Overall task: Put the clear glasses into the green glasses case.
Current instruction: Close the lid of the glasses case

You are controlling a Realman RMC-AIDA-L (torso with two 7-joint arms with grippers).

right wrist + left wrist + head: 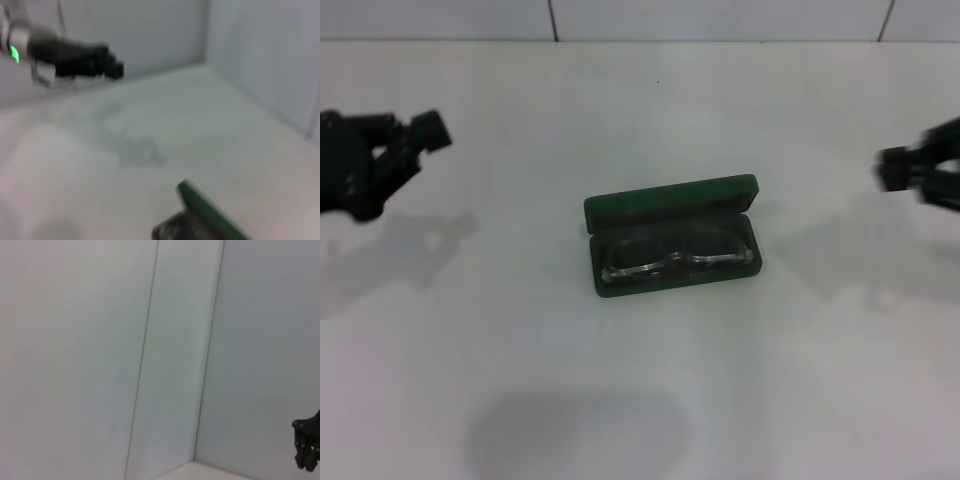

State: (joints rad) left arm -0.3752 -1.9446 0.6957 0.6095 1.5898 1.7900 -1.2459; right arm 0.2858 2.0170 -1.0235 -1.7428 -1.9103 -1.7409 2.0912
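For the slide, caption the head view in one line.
Clear glasses lie inside the open green case mid-table, left gripper and right gripper held apart at either side.

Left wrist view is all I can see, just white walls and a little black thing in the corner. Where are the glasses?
Observer: The clear glasses lie inside the green glasses case, shown in the head view.
Operator: Is the case shut?
Observer: No, its lid stands open behind the glasses.
Operator: Where is the case?
Observer: In the middle of the white table.
Operator: Is a hand touching it?
Observer: No. The left hand and the right hand hang off to their own sides, both apart from the case.
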